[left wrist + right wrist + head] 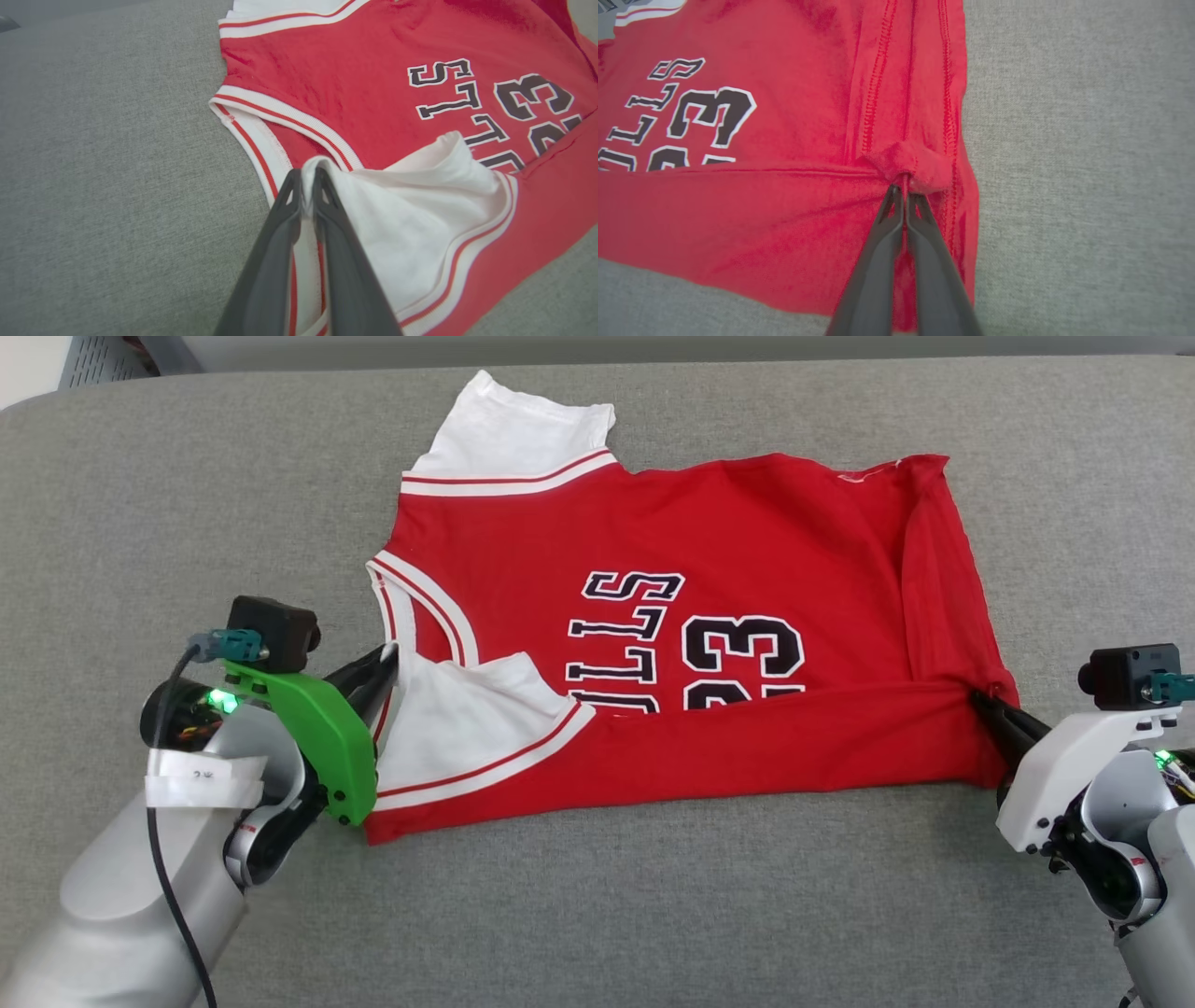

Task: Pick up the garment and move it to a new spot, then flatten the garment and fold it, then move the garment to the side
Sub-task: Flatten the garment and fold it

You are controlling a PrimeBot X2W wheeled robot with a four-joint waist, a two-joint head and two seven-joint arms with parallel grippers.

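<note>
Print (738,653) lower half hidden under garment (747,523) fold.

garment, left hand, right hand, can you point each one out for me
garment (709,532), head view, on the red chest panel above the print
left hand (307,182), left wrist view, midway between its fingertips, where white cloth is pinched
right hand (905,192), right wrist view, midway between its fingertips, where red cloth is pinched

Red garment (653,523) on grey, perhaps padded, surface (187,476)

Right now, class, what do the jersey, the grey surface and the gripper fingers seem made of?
Jersey: soft matte knit fabric, perhaps cotton; it bunches, hems stitched. Surface: grey woven cloth, flecked weave. Fingers: dark matte plastic, probably; smooth, moulded cut-outs.
</note>
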